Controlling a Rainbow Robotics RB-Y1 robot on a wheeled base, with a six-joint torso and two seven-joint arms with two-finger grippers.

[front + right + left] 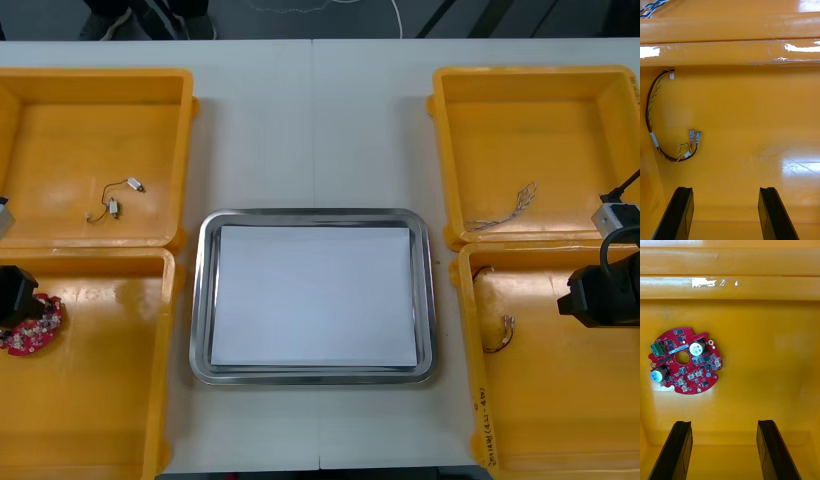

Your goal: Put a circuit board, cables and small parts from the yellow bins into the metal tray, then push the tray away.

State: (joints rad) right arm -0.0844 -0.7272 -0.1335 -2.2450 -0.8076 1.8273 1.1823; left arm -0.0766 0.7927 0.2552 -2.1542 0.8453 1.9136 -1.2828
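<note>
Over the near left yellow bin, the left gripper is being held fingers apart, round red circuit board just beyond them; right gripper, likewise spread, is being held near the red and yellow cable.

The metal tray, white inside, lies between 4 yellow bins toward the near edge of the table. By the left edge the left gripper hangs just beside a red circuit board; by the right edge the right gripper hangs near a cable.
</note>
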